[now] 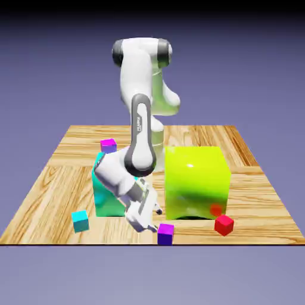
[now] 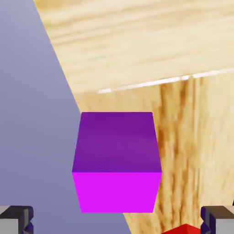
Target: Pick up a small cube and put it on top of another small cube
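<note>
Jaws (image 2: 117, 219) are spread wide, nothing held. The small purple cube (image 2: 117, 162) sits on the wooden surface (image 2: 137, 45) just ahead, centred between the fingertips (image 2: 16, 218). It is judged rigid, light, glossy, best pinched across opposite flat sides.

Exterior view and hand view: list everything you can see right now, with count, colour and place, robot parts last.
purple cube: 1, violet-magenta top, near table edge, just below the gripper; fills the hand view's middle
red cube: 1, glossy red, near edge, at the purple cube's right in the exterior view, apart from it
cyan cube: 1, cyan, near edge, exterior view's left
pink-topped cube: 1, magenta top, farther back, left of the arm
yellow-green block: 1, big, behind the red cube
teal block: 1, big, partly hidden behind the arm
table: 1, light wood planks
arm: 1, white, bent down toward the near edge
gripper: 1, open, holding nothing
</note>
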